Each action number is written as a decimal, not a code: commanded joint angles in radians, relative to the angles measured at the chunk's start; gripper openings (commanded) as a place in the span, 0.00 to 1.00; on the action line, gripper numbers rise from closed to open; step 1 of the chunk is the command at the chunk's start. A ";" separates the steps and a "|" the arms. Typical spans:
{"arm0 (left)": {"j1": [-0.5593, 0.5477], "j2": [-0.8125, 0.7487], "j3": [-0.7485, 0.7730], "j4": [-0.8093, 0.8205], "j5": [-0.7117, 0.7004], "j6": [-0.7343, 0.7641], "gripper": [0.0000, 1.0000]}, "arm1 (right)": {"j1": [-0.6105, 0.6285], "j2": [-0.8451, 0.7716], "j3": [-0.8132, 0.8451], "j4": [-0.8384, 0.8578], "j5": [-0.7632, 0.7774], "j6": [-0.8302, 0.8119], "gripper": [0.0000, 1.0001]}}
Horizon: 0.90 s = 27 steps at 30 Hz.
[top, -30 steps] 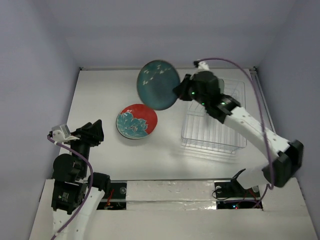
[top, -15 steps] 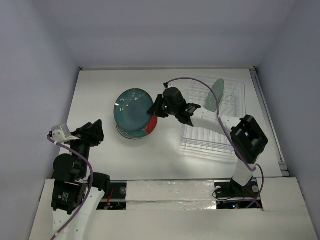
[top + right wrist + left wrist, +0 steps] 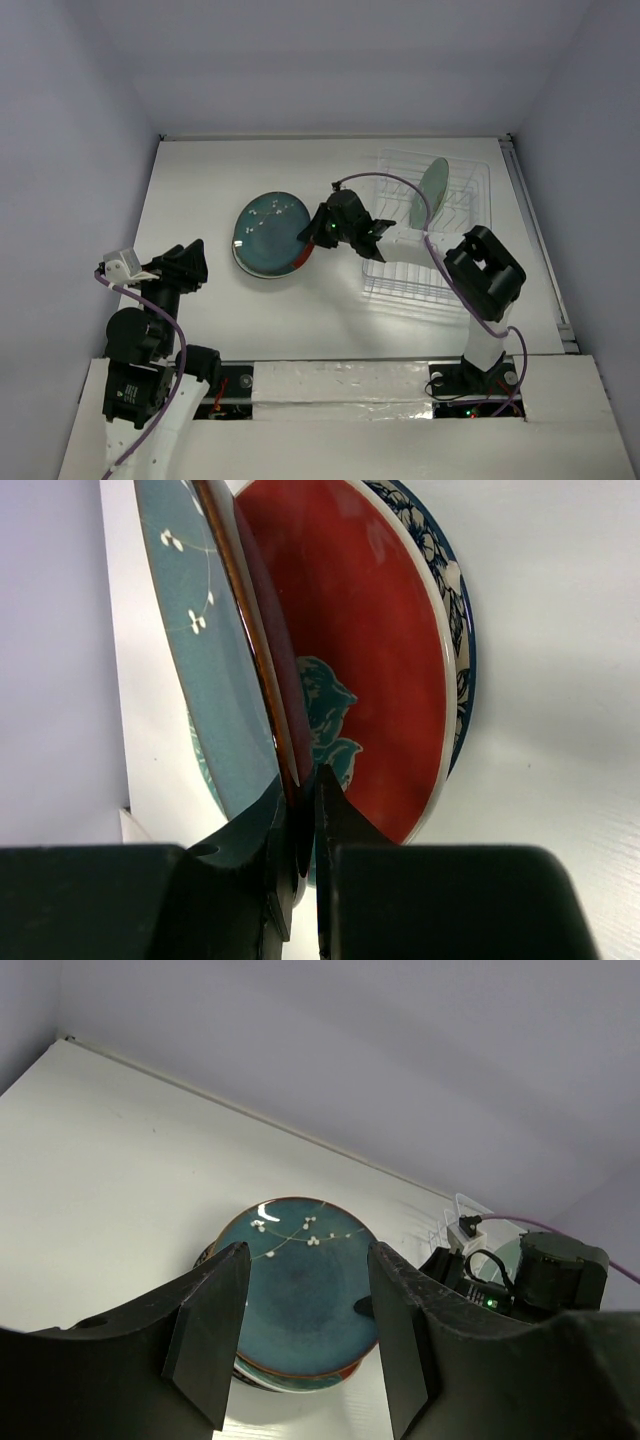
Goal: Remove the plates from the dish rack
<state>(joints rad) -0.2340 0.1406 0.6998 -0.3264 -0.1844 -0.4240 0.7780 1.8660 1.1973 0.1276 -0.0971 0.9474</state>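
My right gripper (image 3: pixel 312 233) (image 3: pixel 300 810) is shut on the rim of the dark teal plate (image 3: pixel 270 225) (image 3: pixel 205 640) and holds it low and tilted over the red plate with a teal flower (image 3: pixel 304 252) (image 3: pixel 365 670). That red plate lies on a white plate with blue pattern (image 3: pixel 455 600) on the table. The teal plate also shows in the left wrist view (image 3: pixel 300 1285). A pale mint green plate (image 3: pixel 433 190) stands upright in the white wire dish rack (image 3: pixel 425 270). My left gripper (image 3: pixel 190 262) (image 3: pixel 305 1335) is open and empty at the near left.
The white table (image 3: pixel 200 180) is bounded by grey walls at the back and sides. A purple cable (image 3: pixel 395 185) arcs over the rack from my right arm. The table's right edge rail (image 3: pixel 530 220) runs beside the rack.
My right gripper has carried the dark teal plate from high near the rack down and left, lowering it onto the red plate. The left arm has not moved.
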 commanded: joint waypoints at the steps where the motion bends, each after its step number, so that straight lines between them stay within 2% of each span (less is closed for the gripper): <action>1: 0.001 0.008 0.004 0.036 0.002 0.001 0.48 | 0.004 -0.037 0.010 0.233 -0.046 0.037 0.06; 3: 0.001 0.007 0.004 0.036 0.002 0.002 0.48 | 0.004 -0.034 -0.007 0.227 -0.053 0.031 0.14; 4: 0.001 0.007 0.004 0.036 0.002 0.001 0.48 | 0.004 -0.034 -0.011 0.212 -0.058 0.027 0.24; 6: 0.001 0.007 0.003 0.038 0.003 0.001 0.48 | 0.013 -0.034 -0.021 0.192 -0.059 0.004 0.34; 7: 0.001 0.005 0.003 0.038 0.003 0.001 0.48 | 0.014 -0.037 -0.025 0.163 -0.058 -0.008 0.43; 10: 0.001 0.004 0.003 0.039 0.005 0.001 0.48 | 0.023 -0.054 -0.028 0.094 -0.036 -0.065 0.59; 15: 0.001 0.004 0.003 0.041 0.008 0.001 0.48 | 0.044 -0.079 0.008 -0.035 0.017 -0.174 0.74; 19: 0.001 0.002 0.003 0.039 0.007 0.002 0.48 | 0.070 -0.110 0.061 -0.211 0.089 -0.271 0.91; 24: 0.001 0.002 0.003 0.040 0.005 0.002 0.48 | 0.079 -0.183 0.041 -0.328 0.227 -0.364 0.94; 26: 0.001 0.001 0.003 0.041 0.007 0.002 0.48 | 0.079 -0.246 0.024 -0.379 0.305 -0.386 0.86; 27: 0.001 0.001 0.003 0.043 0.007 0.002 0.48 | 0.079 -0.276 0.013 -0.390 0.341 -0.391 0.79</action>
<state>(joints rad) -0.2340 0.1406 0.6998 -0.3260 -0.1841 -0.4240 0.8581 1.6958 1.2125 -0.1741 0.0822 0.6315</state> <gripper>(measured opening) 0.473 0.845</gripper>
